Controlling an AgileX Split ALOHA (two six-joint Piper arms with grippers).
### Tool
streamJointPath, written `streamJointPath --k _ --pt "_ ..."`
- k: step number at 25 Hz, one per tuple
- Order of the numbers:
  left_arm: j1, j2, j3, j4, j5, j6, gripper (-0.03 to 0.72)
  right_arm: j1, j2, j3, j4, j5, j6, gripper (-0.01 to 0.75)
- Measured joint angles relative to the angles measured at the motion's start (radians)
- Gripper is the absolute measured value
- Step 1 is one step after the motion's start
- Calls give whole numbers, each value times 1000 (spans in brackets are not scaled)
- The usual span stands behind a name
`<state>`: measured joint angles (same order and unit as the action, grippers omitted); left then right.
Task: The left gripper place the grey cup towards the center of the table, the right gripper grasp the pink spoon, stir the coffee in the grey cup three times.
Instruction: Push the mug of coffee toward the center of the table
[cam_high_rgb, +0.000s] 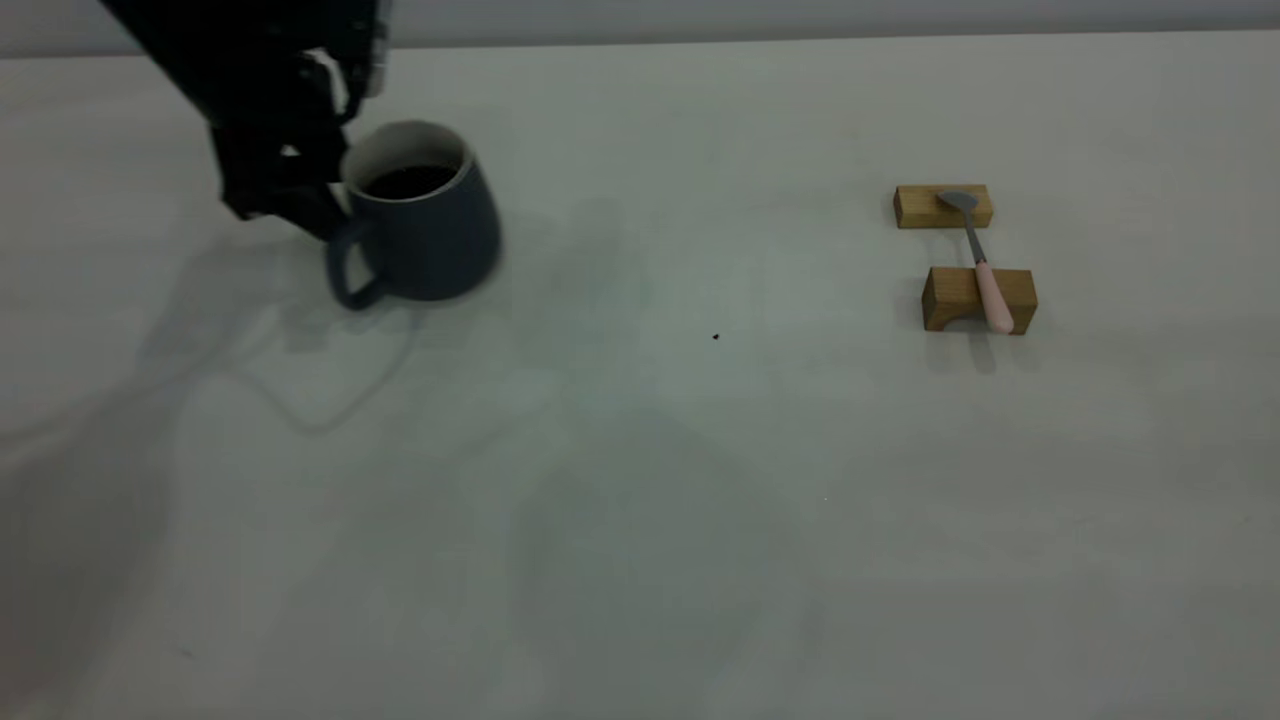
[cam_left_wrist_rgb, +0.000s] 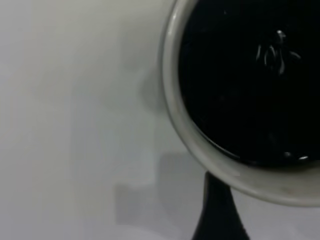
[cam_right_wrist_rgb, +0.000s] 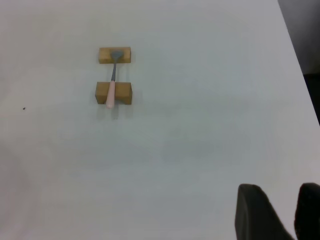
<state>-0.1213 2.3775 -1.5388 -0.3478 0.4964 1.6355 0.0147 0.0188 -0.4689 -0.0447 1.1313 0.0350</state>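
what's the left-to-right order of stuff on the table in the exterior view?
Left hand at the cup's handle → grey cup with coffee → small dark speck → pink spoon lying across two wooden blocks. The right hand is out of that view.

Table (cam_high_rgb: 700, 520): large, plain off-white flat surface, reaching to a grey wall at the far edge in the exterior view.

Items directly on it:
- Grey cup (cam_high_rgb: 425, 225), at the left of the exterior view, loop handle facing the camera; whether its base touches the surface cannot be told.
- Far wooden block (cam_high_rgb: 943, 206), low and flat, at the right.
- Near wooden block (cam_high_rgb: 977, 299), taller, with an arched notch underneath, just in front of the far one, apart from it.
- Dark speck (cam_high_rgb: 716, 337), tiny, near the middle, between cup and blocks.
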Motion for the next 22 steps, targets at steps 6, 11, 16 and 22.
streamJointPath --k 6,11,16,22 --pt "-70 0 0 -64 -1 0 567 0 0 0 0 0 0 238" --pt "-143 1 0 -150 -44 0 567 0 0 0 0 0 0 238" --pt "-214 1 0 -192 -95 0 567 0 0 0 0 0 0 238" --pt "-234 1 -1 -190 -110 -39 567 0 0 0 0 0 0 238"
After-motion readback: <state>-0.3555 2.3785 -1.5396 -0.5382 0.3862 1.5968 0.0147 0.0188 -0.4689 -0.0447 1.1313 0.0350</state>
